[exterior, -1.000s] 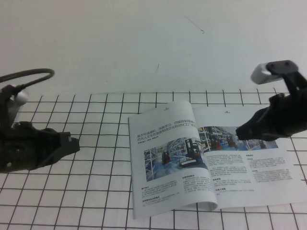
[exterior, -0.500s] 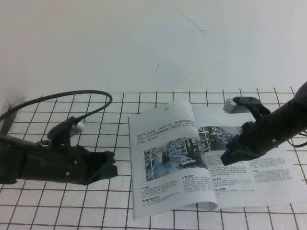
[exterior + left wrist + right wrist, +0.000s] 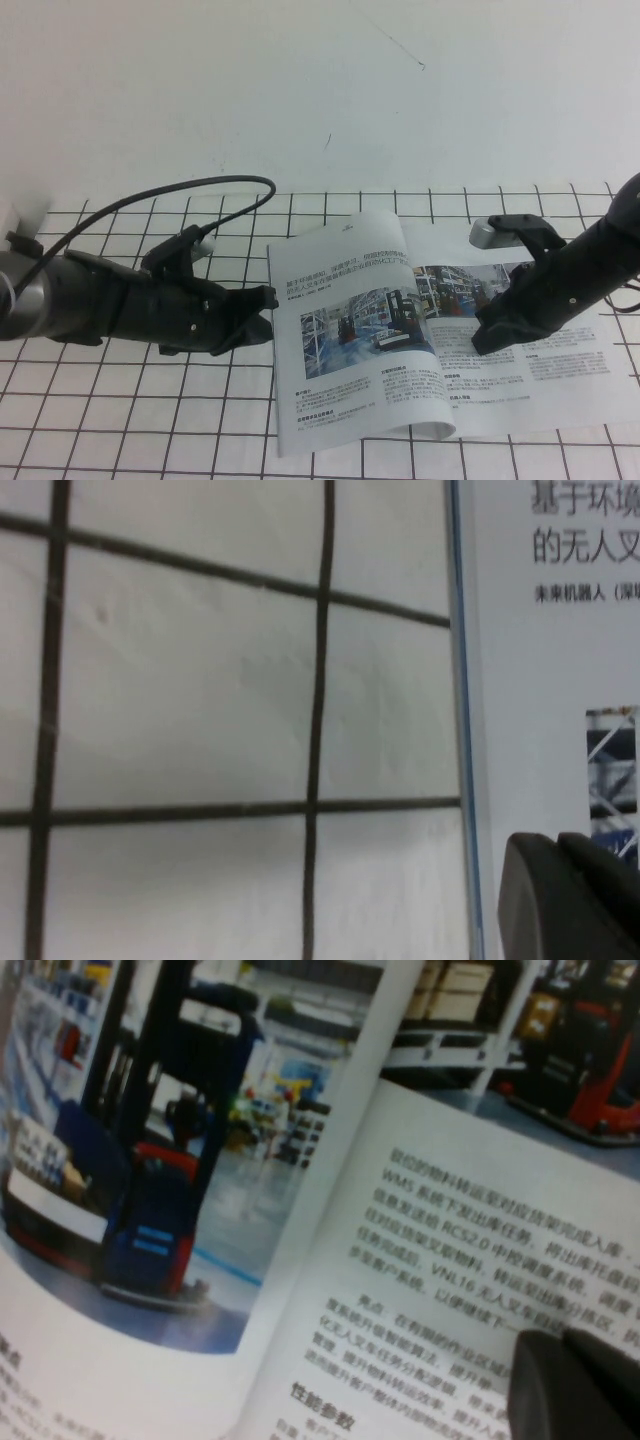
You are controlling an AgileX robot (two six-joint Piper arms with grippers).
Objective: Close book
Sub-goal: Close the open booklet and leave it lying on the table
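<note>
My fingers (image 3: 530,900) are pressed together: left gripper (image 3: 266,312) at the open book (image 3: 380,370) left edge, right gripper (image 3: 483,340) over its right page; the left page bows upward.

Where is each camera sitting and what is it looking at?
High view: raised on the robot's side, angled down at the gridded table and open book; both arms show, left gripper beside the book's left edge, right gripper over its right page.
Left wrist view: on the left arm, facing table and book edge; gripper tip shows.
Right wrist view: on the right arm, close over the printed pages; gripper tip shows.
All three share the book.
</note>
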